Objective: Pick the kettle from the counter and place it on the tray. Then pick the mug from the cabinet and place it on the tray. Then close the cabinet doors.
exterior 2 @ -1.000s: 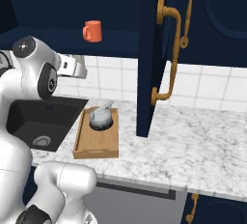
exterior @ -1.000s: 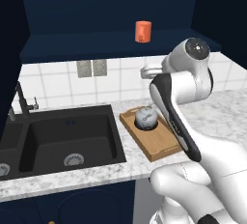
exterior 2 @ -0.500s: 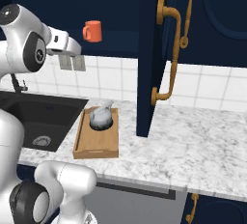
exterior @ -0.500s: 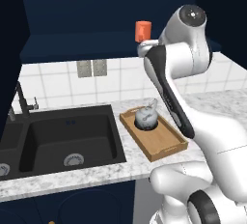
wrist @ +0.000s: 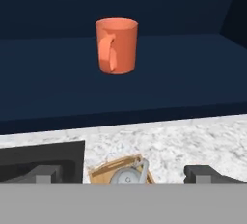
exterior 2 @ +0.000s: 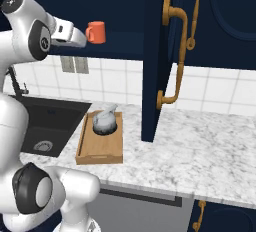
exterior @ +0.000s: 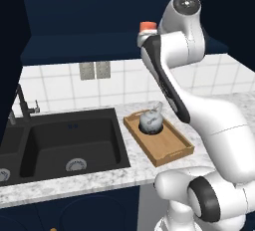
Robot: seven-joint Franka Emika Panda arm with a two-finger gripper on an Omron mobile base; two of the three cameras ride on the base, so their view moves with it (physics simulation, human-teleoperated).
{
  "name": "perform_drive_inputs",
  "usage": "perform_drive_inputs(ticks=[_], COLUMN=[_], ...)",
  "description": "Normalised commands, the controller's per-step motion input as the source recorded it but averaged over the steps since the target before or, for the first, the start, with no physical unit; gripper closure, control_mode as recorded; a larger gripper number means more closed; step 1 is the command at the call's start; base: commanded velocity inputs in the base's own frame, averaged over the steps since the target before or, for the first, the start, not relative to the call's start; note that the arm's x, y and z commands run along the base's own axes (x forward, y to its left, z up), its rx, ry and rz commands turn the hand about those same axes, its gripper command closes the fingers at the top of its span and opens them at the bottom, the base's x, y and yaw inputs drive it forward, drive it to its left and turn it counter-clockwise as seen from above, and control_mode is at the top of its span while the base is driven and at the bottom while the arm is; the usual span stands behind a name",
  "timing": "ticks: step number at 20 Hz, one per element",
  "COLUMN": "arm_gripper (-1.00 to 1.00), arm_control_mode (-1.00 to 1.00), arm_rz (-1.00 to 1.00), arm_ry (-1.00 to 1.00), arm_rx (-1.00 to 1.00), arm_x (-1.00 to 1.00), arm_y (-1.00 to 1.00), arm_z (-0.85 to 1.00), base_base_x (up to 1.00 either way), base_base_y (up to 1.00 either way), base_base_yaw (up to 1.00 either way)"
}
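The orange-red mug (wrist: pixel 116 45) stands upright on the dark shelf of the open navy cabinet (wrist: pixel 183 68), its handle facing me. My gripper (wrist: pixel 123 175) is open and level with the shelf, a short way in front of the mug (exterior 2: pixel 96 32) and not touching it. From the right base view the gripper (exterior 2: pixel 81 39) points at the mug from the left. The grey kettle (exterior: pixel 151 120) sits on the wooden tray (exterior: pixel 169 148) on the speckled counter (exterior 2: pixel 200 151). One cabinet door (exterior 2: pixel 155 76) hangs open with a brass handle (exterior 2: pixel 172 56).
A black sink (exterior: pixel 64 140) with a dark faucet (exterior: pixel 25 105) lies left of the tray. The open door juts out over the counter right of the tray (exterior 2: pixel 100 151). A second navy door (exterior 2: pixel 225 16) with a brass handle is at far right.
The arm has risen and carried the open gripper up from above the tray to shelf height, close to the mug. Kettle and tray have stayed put.
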Motion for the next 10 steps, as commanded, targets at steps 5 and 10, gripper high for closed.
perform_drive_inputs(ticks=[5,10], arm_gripper=[-1.0,-1.0], arm_control_mode=[-1.0,-1.0], arm_rz=[-0.09,-0.09], arm_ry=[0.0,-0.02], arm_rx=[0.0,0.0], arm_x=[0.51,0.48], arm_y=[0.05,0.0], arm_z=[0.07,-0.07], base_base_x=[0.0,0.0], base_base_y=[0.0,0.0], base_base_yaw=[0.0,0.0])
